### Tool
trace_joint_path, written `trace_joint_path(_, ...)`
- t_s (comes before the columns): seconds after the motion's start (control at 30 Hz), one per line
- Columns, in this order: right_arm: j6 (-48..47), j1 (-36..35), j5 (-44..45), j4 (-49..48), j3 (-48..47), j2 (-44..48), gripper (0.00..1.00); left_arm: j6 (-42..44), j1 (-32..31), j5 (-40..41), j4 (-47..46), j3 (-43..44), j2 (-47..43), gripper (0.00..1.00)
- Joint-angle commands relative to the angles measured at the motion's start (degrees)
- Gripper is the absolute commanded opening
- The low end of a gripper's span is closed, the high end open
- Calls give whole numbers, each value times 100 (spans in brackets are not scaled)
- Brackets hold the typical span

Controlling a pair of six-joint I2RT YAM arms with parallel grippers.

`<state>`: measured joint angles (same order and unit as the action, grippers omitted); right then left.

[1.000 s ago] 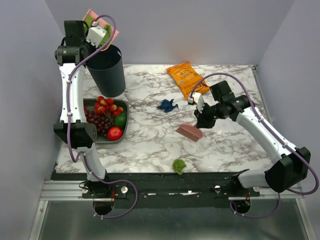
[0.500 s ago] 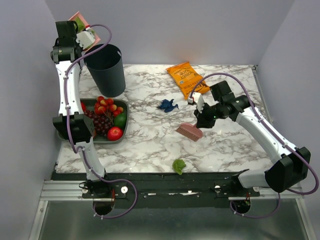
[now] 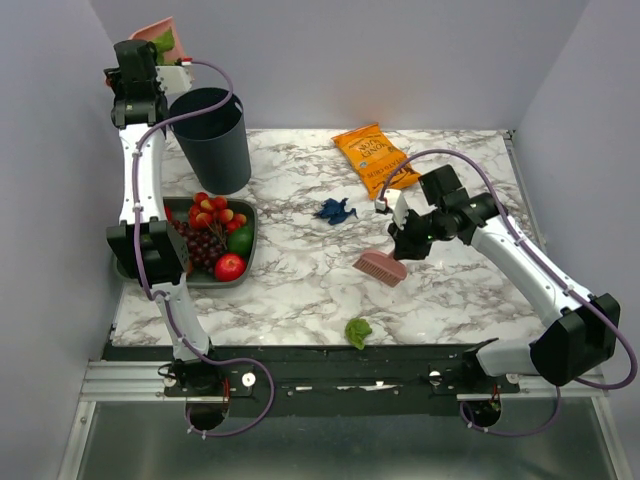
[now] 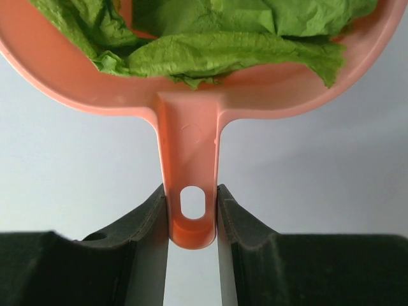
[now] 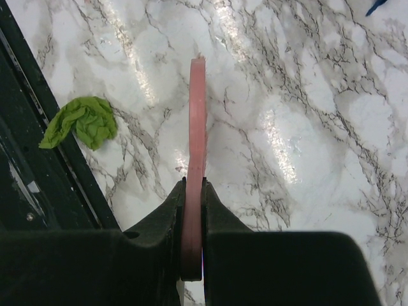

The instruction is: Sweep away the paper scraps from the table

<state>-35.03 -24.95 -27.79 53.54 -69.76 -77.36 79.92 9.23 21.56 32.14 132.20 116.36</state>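
High at the back left, my left gripper (image 3: 158, 62) (image 4: 192, 199) is shut on the handle of the pink dustpan (image 3: 153, 33) (image 4: 191, 121). A crumpled green paper scrap (image 4: 210, 44) lies in the pan. My right gripper (image 3: 402, 246) (image 5: 194, 191) is shut on the pink brush (image 3: 380, 268) (image 5: 197, 115), whose bristles hang above the marble table (image 3: 300, 295) right of centre. A green scrap (image 3: 358, 331) (image 5: 80, 121) lies at the table's front edge, and a blue scrap (image 3: 336, 210) lies mid-table beyond the brush.
A dark bin (image 3: 213, 140) stands at the back left, just right of and below the dustpan. A dark grey tray (image 3: 251, 216) of toy fruit sits on the left. An orange snack bag (image 3: 373, 158) lies at the back, near the right arm's wrist.
The left arm has swung the dustpan up and to the left, off the bin's rim. The right gripper and brush have barely shifted.
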Motion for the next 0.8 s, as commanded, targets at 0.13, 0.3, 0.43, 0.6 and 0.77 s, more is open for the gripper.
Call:
trace_joint_path(0.13,-119,-10,19,-133,243,222,0,1790,-80,112,-1482,-89,-113,0)
trace_joint_path(0.3,-145,-10,28,-160,278,213,1,2123,-176,-82,-1806,-755,-490,0)
trace_joint_path(0.43,-145,-10,10,-124,217,187,1,2494,17,-293,-2397,-716,-360,0)
trace_joint_path(0.6,-145,-10,-16,-107,226,195,1,2511,52,-240,-2182,-1,-8,0)
trace_joint_path(0.77,-180,-10,11,-133,208,204,1,2204,-36,-179,-2316,-580,-297,0)
